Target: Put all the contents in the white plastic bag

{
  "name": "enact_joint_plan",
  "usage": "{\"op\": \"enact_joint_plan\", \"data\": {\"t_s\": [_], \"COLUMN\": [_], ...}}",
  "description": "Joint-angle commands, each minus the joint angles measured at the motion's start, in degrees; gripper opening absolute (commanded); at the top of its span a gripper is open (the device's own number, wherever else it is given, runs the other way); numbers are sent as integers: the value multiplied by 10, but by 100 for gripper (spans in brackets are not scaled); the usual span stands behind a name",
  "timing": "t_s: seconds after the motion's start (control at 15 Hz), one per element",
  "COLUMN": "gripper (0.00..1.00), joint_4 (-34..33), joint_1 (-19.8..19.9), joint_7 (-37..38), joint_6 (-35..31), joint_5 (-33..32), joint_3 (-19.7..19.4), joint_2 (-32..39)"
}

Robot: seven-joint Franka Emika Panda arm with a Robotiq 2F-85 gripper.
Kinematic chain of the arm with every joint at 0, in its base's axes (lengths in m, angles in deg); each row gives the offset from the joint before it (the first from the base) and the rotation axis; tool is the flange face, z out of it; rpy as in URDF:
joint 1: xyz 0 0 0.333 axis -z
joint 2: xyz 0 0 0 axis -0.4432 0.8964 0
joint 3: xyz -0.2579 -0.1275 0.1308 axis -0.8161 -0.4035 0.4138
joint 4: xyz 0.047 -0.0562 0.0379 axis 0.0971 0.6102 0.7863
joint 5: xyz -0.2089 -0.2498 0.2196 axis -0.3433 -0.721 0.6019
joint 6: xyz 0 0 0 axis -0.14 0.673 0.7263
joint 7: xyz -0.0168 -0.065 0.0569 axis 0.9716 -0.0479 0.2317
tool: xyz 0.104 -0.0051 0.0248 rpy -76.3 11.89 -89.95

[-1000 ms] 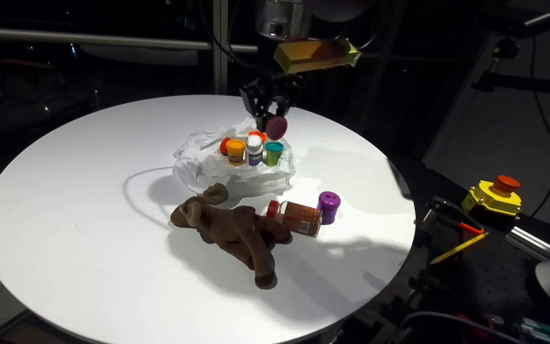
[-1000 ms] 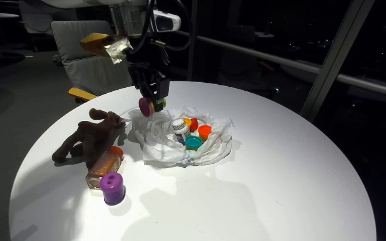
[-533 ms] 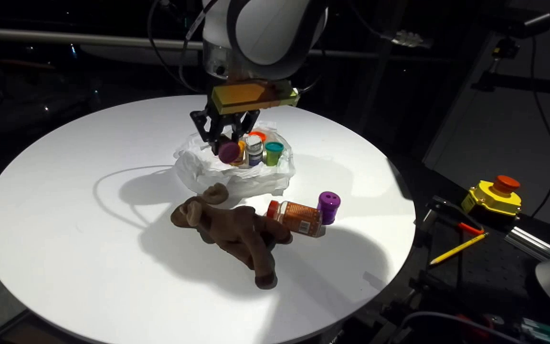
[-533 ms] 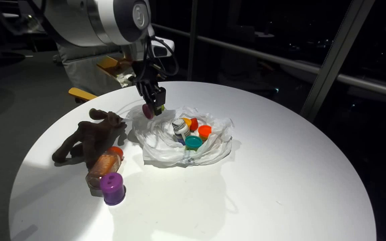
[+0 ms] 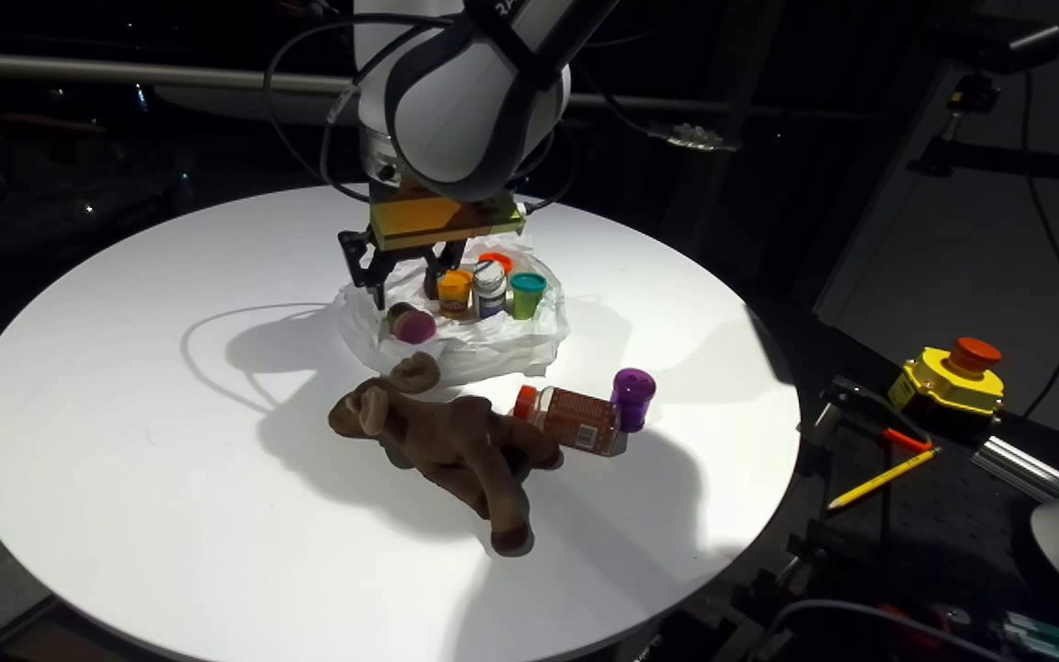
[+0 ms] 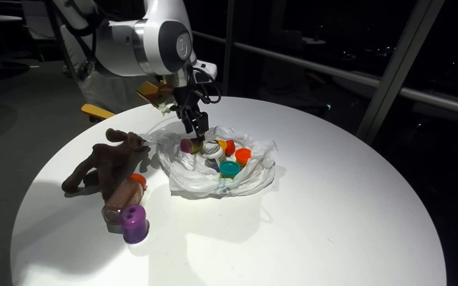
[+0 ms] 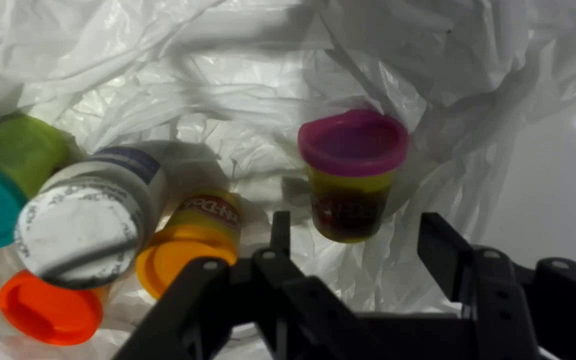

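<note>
The white plastic bag (image 5: 502, 349) lies spread and crumpled on the round table. My gripper (image 7: 356, 218) stands open low over it, fingers apart on both sides of the lower end of a pot with a purple-pink lid (image 7: 353, 145). That pot lies tipped in the bag, untouched as far as I can see. Also inside the bag are an orange-lidded pot (image 7: 193, 240), a white-capped bottle (image 7: 80, 230), a teal-lidded pot (image 6: 229, 169), a red-orange-lidded pot (image 6: 243, 155) and a red item (image 6: 229, 147). Outside it lies the brown plush animal (image 5: 456, 441).
On the table beside the plush, a red-capped bottle (image 5: 580, 421) lies on its side, touching or close to an upright purple pot (image 5: 632, 400). A yellow emergency-stop box (image 5: 948, 382) and a pencil (image 5: 883, 478) sit off the table's edge.
My gripper has travelled across and down over the bag, then opened. The pot with the purple-pink lid, held before, has been let go and now lies in the bag.
</note>
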Motion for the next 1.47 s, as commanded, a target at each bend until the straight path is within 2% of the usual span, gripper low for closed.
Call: {"op": "enact_joint_plan", "data": {"t_s": [0.0, 0.47, 0.8, 0.87, 1.13, 1.33, 1.4], "gripper": [99, 100, 100, 100, 100, 100, 100], "joint_4": [36, 245, 410, 430, 478, 493, 498], "joint_1": [-19, -29, 9, 19, 69, 87, 86], "joint_7": [2, 1, 49, 61, 66, 61, 71], "joint_6": [0, 42, 23, 19, -1, -32, -45], "joint_5": [4, -27, -21, -19, 61, 124, 124], "joint_3": [-19, -21, -10, -8, 20, 38, 40], "joint_2": [-52, -245, -364, -375, -382, -361, -355]}}
